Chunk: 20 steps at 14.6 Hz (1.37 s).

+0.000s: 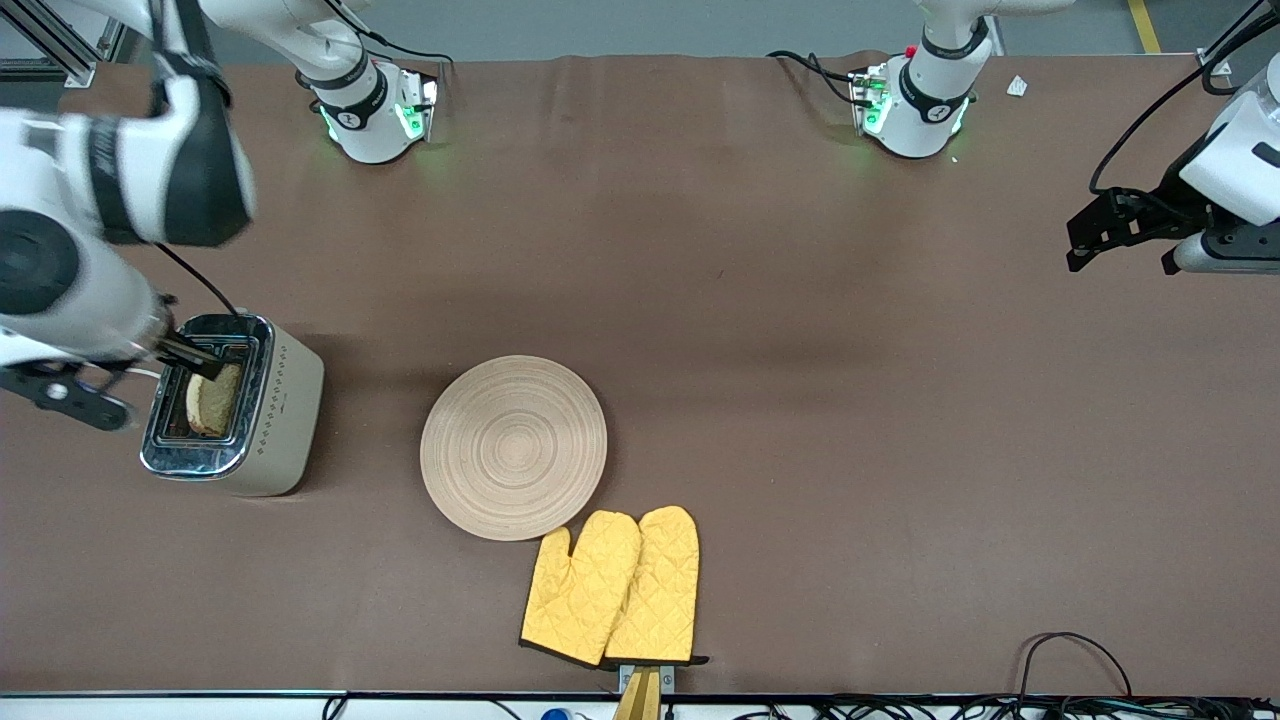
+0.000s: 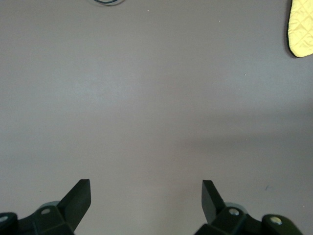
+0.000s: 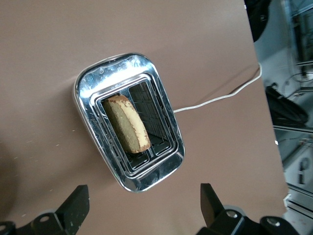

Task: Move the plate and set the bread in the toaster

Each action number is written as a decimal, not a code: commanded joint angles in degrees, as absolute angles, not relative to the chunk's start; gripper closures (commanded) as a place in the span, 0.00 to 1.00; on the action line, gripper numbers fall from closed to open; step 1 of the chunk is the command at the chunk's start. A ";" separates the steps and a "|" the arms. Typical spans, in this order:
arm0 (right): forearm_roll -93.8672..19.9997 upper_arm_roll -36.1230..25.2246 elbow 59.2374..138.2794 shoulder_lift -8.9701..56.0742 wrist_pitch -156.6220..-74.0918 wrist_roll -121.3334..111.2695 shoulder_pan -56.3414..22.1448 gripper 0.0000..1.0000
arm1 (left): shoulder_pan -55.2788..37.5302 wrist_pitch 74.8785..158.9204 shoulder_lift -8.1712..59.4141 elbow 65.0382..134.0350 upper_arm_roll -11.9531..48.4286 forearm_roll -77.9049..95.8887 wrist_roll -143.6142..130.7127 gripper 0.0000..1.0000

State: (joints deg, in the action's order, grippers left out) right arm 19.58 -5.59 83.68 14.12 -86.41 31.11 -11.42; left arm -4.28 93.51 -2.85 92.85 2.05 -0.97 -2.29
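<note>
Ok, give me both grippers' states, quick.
Left gripper: open, empty, over bare table.
Right gripper: open, empty, above the toaster with the bread in a slot.

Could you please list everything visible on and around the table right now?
toaster: one, beige with chrome top, at the right arm's end of the table.
bread: one slice, brown, standing in one toaster slot, top sticking out.
toaster cord: one, white, trailing from the toaster across the table.
plate: one, pale wood, flat on the table beside the toaster, bare.
oven mitts: two, yellow, side by side, nearer the front camera than the plate, touching its rim.
table: one, brown cover.
right pincer: open, over the toaster, holding nothing.
left pincer: open, waiting over bare table at the left arm's end.
</note>
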 commanded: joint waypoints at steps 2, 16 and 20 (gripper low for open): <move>8.13 -4.83 85.25 7.40 -87.89 23.67 -6.70 0.00 | -4.13 93.95 -3.43 93.16 2.20 -0.70 -2.46 0.00; -1.14 -4.83 87.80 -0.97 -89.82 -3.16 1.41 0.00 | -3.87 96.07 -3.78 94.04 2.11 -0.79 -4.04 0.00; -1.14 -4.75 87.80 -0.88 -89.91 -3.16 1.32 0.00 | -4.39 91.42 -2.03 90.28 2.11 -2.19 -4.57 0.00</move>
